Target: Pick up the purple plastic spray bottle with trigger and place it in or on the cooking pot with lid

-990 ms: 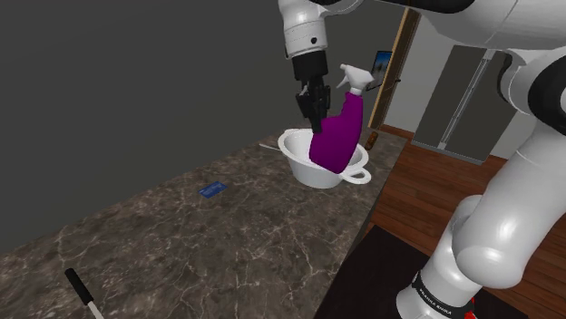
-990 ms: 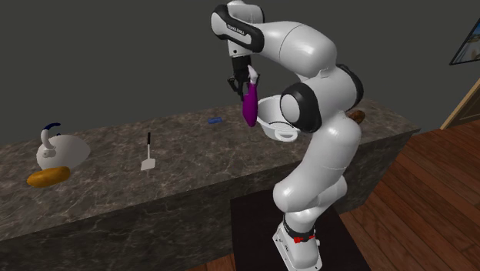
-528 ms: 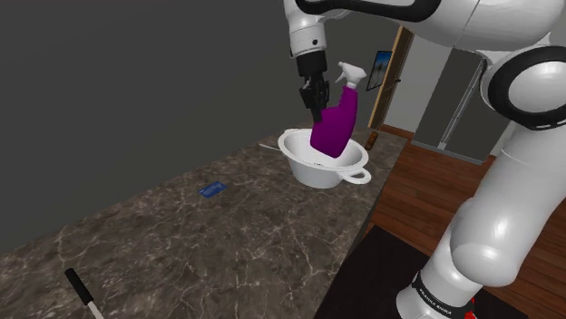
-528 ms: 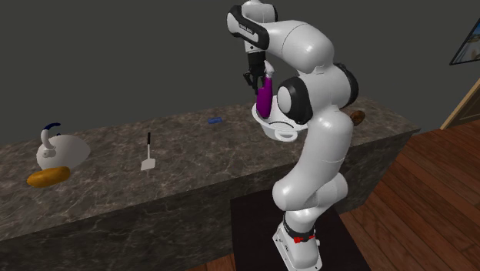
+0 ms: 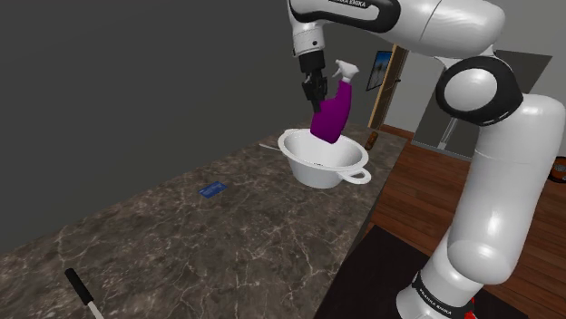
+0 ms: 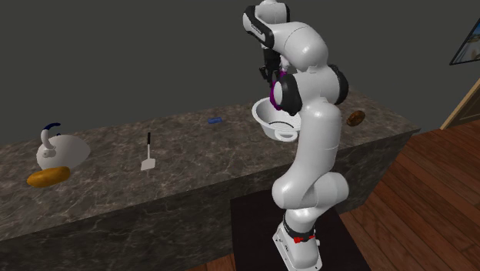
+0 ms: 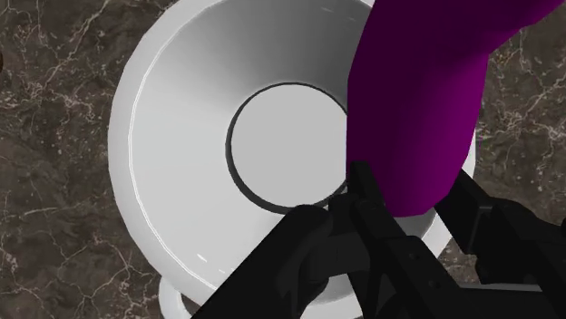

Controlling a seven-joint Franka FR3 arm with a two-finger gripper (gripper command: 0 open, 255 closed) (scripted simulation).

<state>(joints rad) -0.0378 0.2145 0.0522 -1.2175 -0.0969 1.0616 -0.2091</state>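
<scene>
Shoulder view, nearest first. The dark stand sits at lower right. A black-handled spatula lies flat on the dark marbled tabletop at that view's lower left. Farther along the tabletop we see a small blue item, too small to identify, well apart from the spatula.

Beyond it, near the tabletop's far corner, stands the white cooking pot. It is open and upright, with a loop handle toward the wooden floor.

Over the pot's opening hangs the purple spray bottle, tilted, base down and white trigger head up. Its base is low over the far part of the rim; we cannot tell whether it touches.

The end effector comes down from above and clasps the bottle. In the wrist view a black finger presses the purple body, with the pot's round floor directly beyond.

Second exterior view: at the tabletop's far left end sit a white kettle-like vessel and an orange lump, touching.
</scene>
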